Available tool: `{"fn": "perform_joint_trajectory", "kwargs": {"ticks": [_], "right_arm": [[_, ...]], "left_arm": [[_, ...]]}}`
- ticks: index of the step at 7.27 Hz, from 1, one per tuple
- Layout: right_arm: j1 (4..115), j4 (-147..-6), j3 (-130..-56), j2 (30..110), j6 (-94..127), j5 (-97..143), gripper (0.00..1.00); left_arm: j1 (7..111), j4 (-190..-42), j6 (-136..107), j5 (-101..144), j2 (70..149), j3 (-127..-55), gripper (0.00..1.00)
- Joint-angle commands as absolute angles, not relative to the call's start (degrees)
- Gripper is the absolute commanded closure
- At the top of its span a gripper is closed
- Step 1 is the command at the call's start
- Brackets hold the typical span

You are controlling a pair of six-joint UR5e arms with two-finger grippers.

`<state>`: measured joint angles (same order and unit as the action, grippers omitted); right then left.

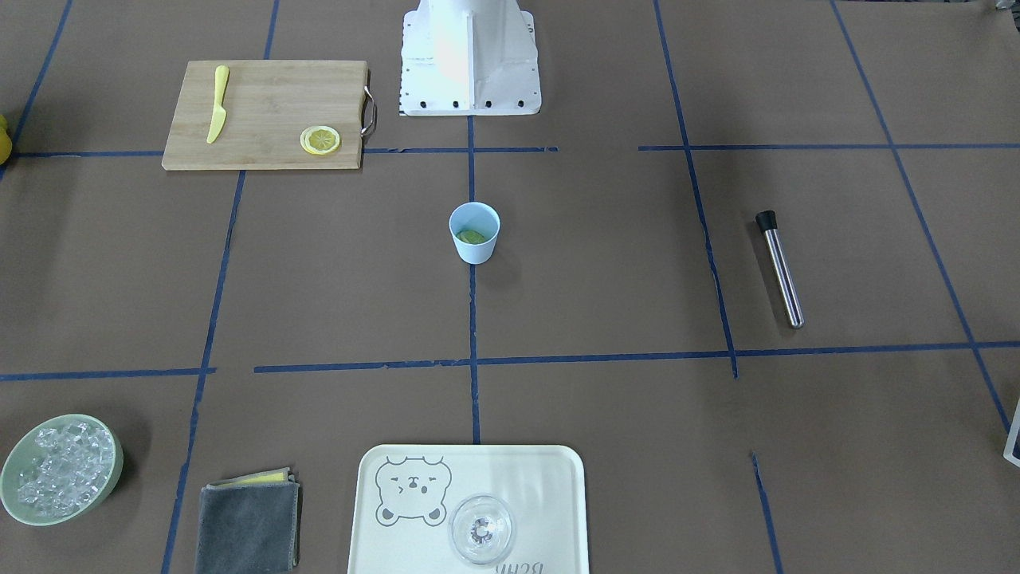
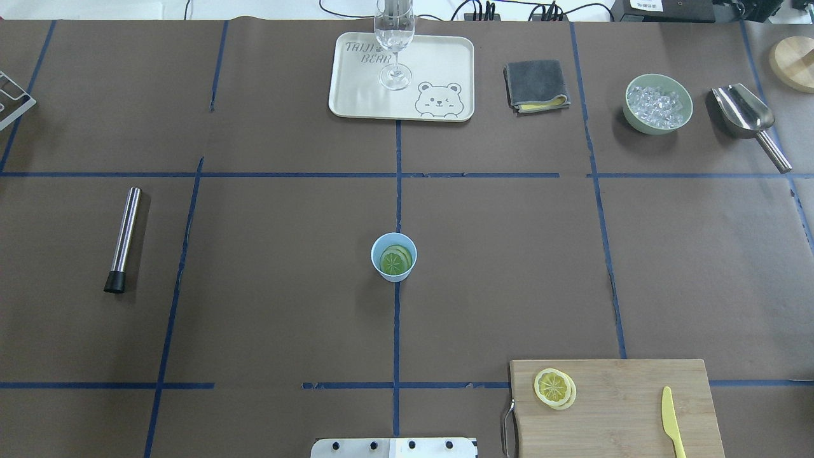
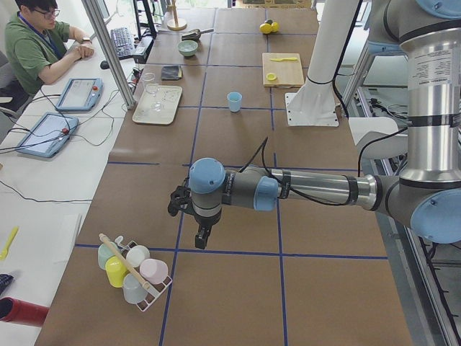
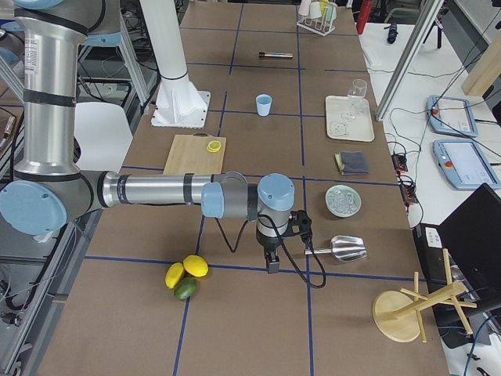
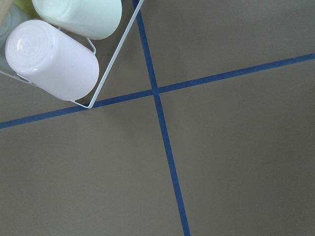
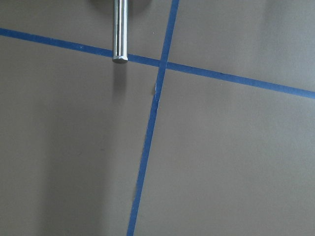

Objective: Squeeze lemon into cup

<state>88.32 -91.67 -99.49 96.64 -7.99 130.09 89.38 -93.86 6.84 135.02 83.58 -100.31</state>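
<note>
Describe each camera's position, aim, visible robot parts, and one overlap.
Front-facing: across table, down at cup; robot base.
Overhead: behind robot, down at cup; robot base.
Exterior left: table's left end, lengthwise; left arm.
Exterior right: table's right end, lengthwise; right arm.
Left wrist: down at rack cups; no body.
Right wrist: down at scoop handle; no body.
Shared: first two show cup.

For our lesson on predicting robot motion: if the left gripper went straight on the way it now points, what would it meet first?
The left gripper points down, so probably the bare table by the tape crossing, just beside the cup rack.
</note>
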Motion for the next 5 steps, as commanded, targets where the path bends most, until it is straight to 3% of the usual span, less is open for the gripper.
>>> {"fn": "perform_joint_trajectory", "kwargs": {"ticks": [1, 5], "right_arm": [[88.33, -91.67, -99.23, 96.68, -8.0, 130.17, 0.0], [88.33, -91.76, -98.96, 96.77, -8.09, 130.25, 0.0]], "left_arm": [[89.38, -93.87, 6.86, 135.0, 83.58, -100.37, 0.0], [89.38, -93.87, 6.68, 135.09, 83.67, -100.72, 0.0]]}}
